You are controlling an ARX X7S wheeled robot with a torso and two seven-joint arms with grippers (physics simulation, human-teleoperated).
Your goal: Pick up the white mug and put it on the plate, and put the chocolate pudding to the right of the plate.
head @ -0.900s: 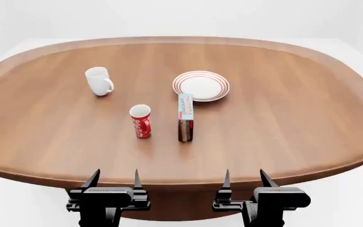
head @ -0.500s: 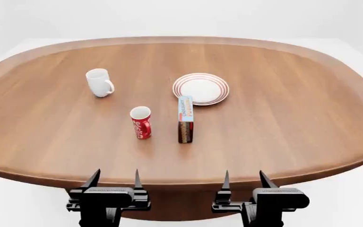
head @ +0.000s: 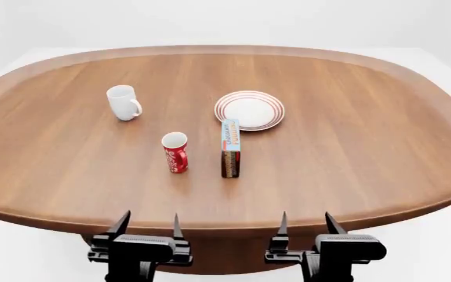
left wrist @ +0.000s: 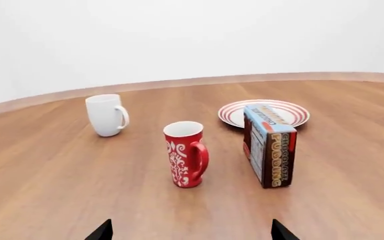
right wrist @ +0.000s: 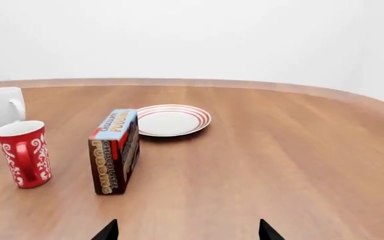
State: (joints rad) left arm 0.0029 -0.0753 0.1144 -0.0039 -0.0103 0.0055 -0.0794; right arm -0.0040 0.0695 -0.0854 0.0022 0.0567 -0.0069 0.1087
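Observation:
The white mug (head: 124,102) stands upright at the far left of the table, handle to the right; it also shows in the left wrist view (left wrist: 106,115) and the right wrist view (right wrist: 2,106). The plate (head: 249,110) lies near the middle, bare (left wrist: 264,113) (right wrist: 170,120). The chocolate pudding (head: 230,147) stands on edge just in front of the plate (left wrist: 269,146) (right wrist: 116,151). My left gripper (head: 148,224) and right gripper (head: 307,223) are open and empty at the table's near edge, well short of all objects.
A red cup with a white pattern (head: 174,151) stands left of the pudding, between my left gripper and the white mug (left wrist: 186,154) (right wrist: 24,154). The oval wooden table (head: 366,147) has a raised rim; bare wood lies right of the plate.
My left gripper has shifted slightly right and lower in the head view. The objects and the right gripper have barely moved.

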